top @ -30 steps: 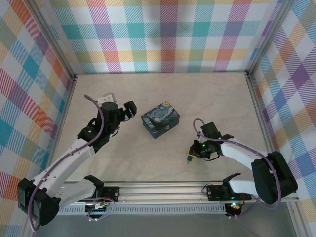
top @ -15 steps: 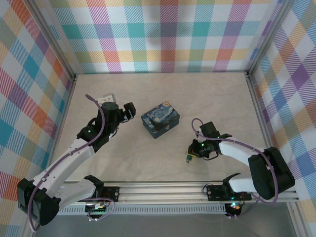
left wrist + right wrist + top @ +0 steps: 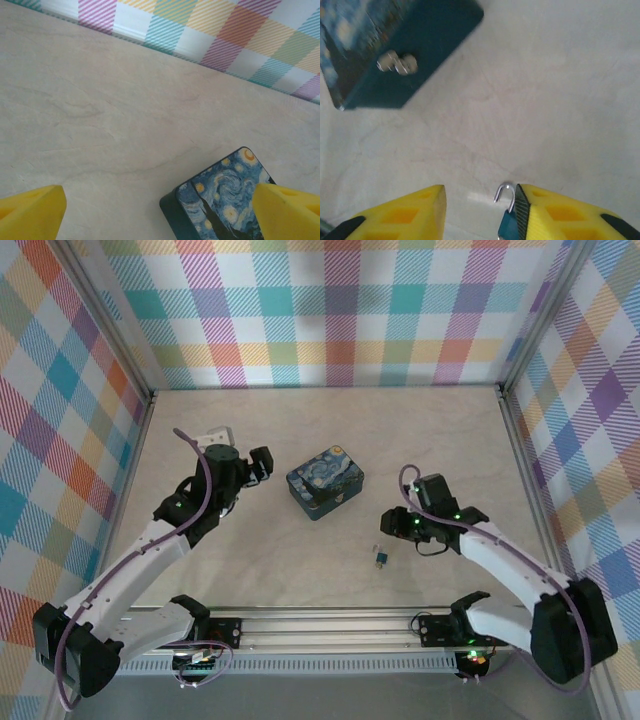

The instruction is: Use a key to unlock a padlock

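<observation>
Two claws stand with fingers spread, gripping nothing. In the right wrist view the right claw [image 3: 479, 200] gapes at the bottom edge. The tiny blue padlock [image 3: 507, 222] lies by its right-hand finger, silvery shackle pointing up-frame. From above, the padlock sits on the desk [image 3: 440, 440] at lower centre, just below that claw. The left claw [image 3: 262, 465] hangs centre-left, beside the starry tin [image 3: 325, 479].

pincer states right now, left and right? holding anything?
Left pincer: open, empty.
Right pincer: open, gripping nothing; the tiny blue padlock with silvery shackle lies loose beside it.
</observation>
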